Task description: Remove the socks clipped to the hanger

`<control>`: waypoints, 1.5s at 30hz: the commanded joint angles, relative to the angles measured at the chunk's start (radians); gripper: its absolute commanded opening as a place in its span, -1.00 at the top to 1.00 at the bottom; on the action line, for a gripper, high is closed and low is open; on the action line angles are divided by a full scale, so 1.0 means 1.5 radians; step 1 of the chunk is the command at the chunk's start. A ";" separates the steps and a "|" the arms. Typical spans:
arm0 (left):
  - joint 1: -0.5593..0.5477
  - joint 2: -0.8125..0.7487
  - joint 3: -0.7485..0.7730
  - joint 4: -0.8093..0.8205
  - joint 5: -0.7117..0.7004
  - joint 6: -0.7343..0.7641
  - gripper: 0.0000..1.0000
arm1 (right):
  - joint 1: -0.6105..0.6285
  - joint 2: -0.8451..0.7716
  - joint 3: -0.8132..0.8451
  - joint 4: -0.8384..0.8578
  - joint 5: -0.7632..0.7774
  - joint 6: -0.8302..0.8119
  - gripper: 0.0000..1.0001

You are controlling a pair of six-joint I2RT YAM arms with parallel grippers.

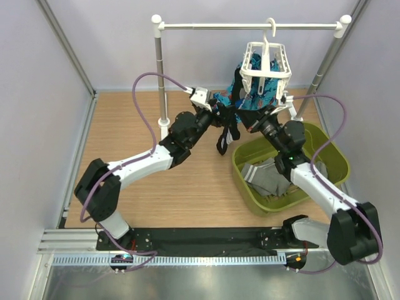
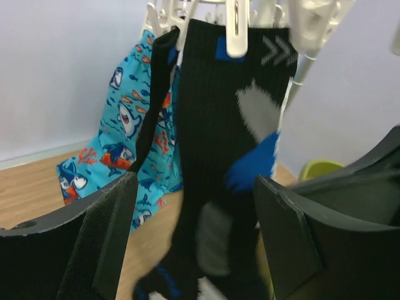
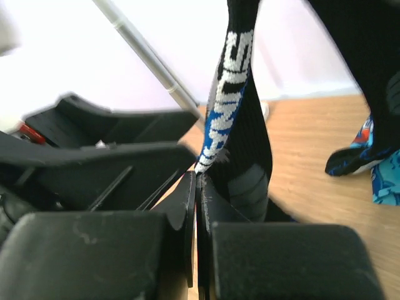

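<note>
Seen from above, the left claw [image 1: 229, 118] and right claw [image 1: 256, 120] meet just under the hanger [image 1: 267, 67], above the worktop [image 1: 156, 187]. Left wrist: fingers [image 2: 109, 231] spread wide astride a black sock [image 2: 212, 144] held by a clip [image 2: 236, 34]; closing high, near that clip, looks wise. Right wrist: the claw pinches a lettered sock [image 3: 230, 94] below the hanger; a straight downward pull seems best.
</note>
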 commanded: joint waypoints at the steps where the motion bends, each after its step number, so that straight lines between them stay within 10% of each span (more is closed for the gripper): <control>1: 0.002 -0.092 -0.043 -0.024 0.039 -0.011 -0.57 | -0.022 -0.105 -0.017 -0.011 0.008 -0.004 0.98; 15: 0.009 -0.172 0.025 -0.186 0.097 -0.017 -0.61 | -0.229 -0.227 -0.044 -0.134 0.060 0.073 0.98; 18: 0.051 -0.147 0.076 -0.214 0.229 -0.068 -0.58 | -0.249 -0.205 -0.030 -0.128 0.003 0.093 0.98; 29: 0.221 0.053 0.216 0.125 0.639 -0.394 -0.51 | -0.268 -0.146 -0.019 -0.012 -0.212 0.174 0.98; 34: 0.244 0.203 0.347 0.320 0.693 -0.562 -0.49 | -0.268 -0.109 -0.020 0.096 -0.315 0.251 0.98; 45: 0.245 0.339 0.470 0.368 0.718 -0.640 -0.58 | -0.268 -0.018 -0.026 0.316 -0.397 0.418 0.97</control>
